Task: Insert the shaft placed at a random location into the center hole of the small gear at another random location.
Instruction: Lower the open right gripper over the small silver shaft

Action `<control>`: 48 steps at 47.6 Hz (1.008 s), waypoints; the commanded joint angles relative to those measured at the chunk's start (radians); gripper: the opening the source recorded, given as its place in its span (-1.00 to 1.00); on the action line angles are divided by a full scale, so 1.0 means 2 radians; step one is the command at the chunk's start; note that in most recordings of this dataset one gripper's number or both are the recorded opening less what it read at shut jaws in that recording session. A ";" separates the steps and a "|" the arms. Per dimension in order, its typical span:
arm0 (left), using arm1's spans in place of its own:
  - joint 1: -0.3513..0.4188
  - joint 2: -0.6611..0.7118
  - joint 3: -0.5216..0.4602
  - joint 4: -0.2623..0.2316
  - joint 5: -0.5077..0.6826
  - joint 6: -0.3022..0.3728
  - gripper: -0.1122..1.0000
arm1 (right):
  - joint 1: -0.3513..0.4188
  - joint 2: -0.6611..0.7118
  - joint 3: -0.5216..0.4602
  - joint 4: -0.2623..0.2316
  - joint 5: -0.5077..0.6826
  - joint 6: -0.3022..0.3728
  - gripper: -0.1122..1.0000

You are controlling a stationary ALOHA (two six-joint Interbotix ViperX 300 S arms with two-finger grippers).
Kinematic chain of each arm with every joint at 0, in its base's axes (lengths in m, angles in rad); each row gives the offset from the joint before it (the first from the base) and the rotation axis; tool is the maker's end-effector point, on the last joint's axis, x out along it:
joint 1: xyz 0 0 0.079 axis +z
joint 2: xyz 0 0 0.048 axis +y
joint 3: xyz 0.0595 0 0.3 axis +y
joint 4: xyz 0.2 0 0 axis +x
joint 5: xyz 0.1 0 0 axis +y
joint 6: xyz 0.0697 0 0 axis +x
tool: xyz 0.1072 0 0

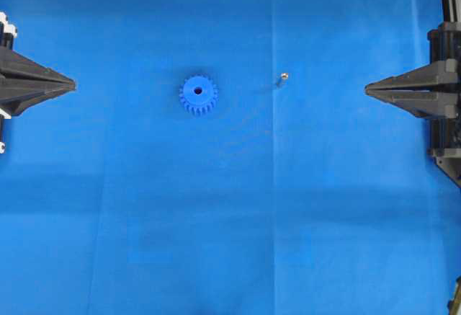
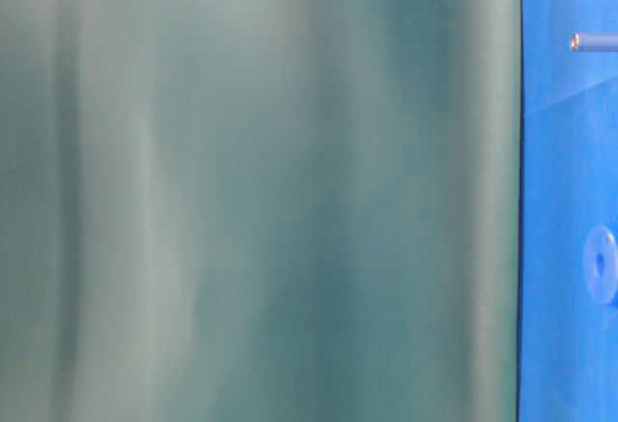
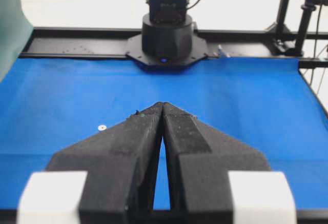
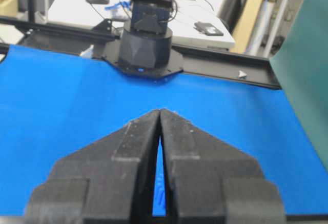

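Observation:
The small gear (image 1: 198,94), blue and toothed, lies flat on the blue cloth left of centre, its dark center hole (image 1: 198,91) facing up. The shaft (image 1: 282,78), a tiny silvery pin, sits to the gear's right and apart from it. My left gripper (image 1: 72,83) is shut at the left edge, far from both. My right gripper (image 1: 367,89) is shut at the right edge. In the left wrist view the gripper (image 3: 162,103) has its tips together, and the shaft (image 3: 102,127) shows as a pale dot to their left. The right wrist view shows the gripper (image 4: 160,111) holding nothing.
Blue cloth (image 1: 230,221) covers the whole table. A green backdrop (image 2: 261,190) fills most of the table-level view. Each wrist view looks across at the opposite arm's black base (image 3: 166,34) (image 4: 146,44) on the table's far rail.

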 commanded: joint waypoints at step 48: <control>-0.002 -0.015 0.000 0.001 0.008 -0.003 -0.79 | -0.101 0.274 -0.012 0.040 -0.120 0.004 0.57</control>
